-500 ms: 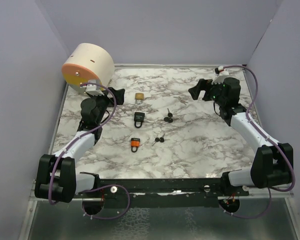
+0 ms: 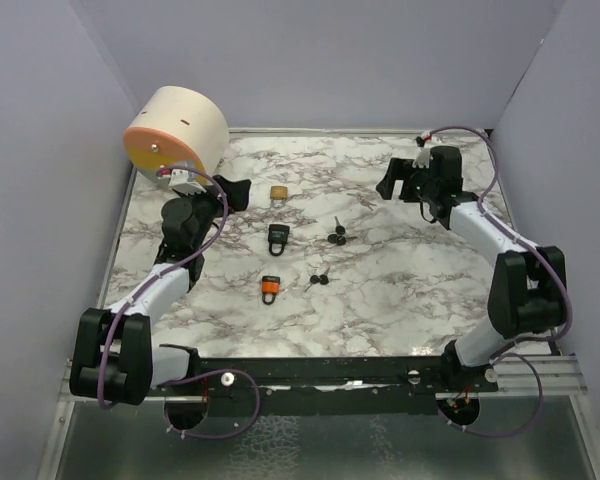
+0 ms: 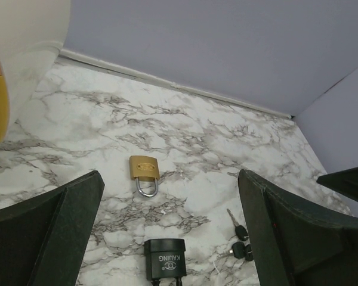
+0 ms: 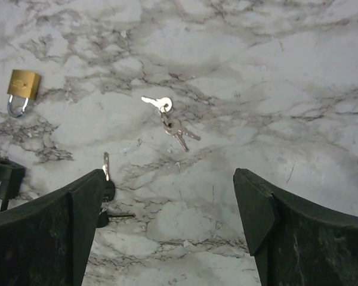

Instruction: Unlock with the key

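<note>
**Padlocks, three.** They lie flat in a loose column, centre-left on the marble table (image 2: 420, 290).
- The brass padlock (image 3: 144, 168) is farthest from the arm bases, and its shackle appears closed.
- The black padlock (image 2: 279, 236) is in the middle.
- The orange padlock (image 2: 270, 288) is nearest the bases.
- Handling, as judged: dense, rigid and smooth-sided, so apt to skid on the polished top if nudged. Grip across the flat body, not the shackle.

**Keys.**
- The upper black-headed keys (image 2: 337, 235) and lower black-headed keys (image 2: 320, 281) lie right of the locks.
- The silver keys (image 4: 170, 122) sit on a ring farther right.
- Handling, as judged: light, thin, stiff and flush to the marble, so hard to get under. Pinch at the head and leave the blade free.

**Grippers.**
- The left gripper (image 2: 238, 192) has its jaws spread wide and holds nothing. It is just left of the brass padlock.
- The right gripper (image 2: 391, 182) also has its jaws apart and holds nothing. It is near the silver keys.

**Not determinable.**
- No keyhole shows, and which key fits which lock cannot be told.
- The silver keys cannot be made out from overhead.
- The black padlock is cut off at the edge of both wrist views.
- The orange padlock's shackle is too small to read.
</note>
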`<state>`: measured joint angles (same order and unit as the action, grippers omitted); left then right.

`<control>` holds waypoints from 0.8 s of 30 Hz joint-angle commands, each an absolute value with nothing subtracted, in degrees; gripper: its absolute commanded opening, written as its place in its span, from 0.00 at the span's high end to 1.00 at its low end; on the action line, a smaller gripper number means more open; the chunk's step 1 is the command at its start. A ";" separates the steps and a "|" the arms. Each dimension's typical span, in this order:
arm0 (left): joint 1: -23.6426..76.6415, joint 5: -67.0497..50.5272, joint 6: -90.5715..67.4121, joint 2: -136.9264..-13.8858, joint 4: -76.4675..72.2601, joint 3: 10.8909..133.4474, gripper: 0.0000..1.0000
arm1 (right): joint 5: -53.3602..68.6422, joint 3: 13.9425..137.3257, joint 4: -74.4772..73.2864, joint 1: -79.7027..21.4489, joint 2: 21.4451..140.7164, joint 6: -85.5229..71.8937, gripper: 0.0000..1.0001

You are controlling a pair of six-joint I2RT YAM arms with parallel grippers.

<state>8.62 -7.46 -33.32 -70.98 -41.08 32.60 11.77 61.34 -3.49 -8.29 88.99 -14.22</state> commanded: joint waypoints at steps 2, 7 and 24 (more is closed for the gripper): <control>8.98 -13.14 -35.04 -72.25 -41.91 32.26 0.01 | 15.45 65.81 -8.52 -8.80 97.10 -13.80 0.20; 11.08 -14.32 -35.06 -74.88 -41.86 33.24 0.03 | 14.01 72.12 -10.47 -11.59 104.32 -12.28 0.35; 15.15 -14.48 -34.61 -78.52 -41.18 34.35 0.04 | 3.67 85.43 -16.88 -16.48 119.50 -8.62 0.57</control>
<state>14.87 -13.08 -34.41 -77.73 -41.01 32.97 7.75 83.53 -15.25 -15.86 117.84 -9.82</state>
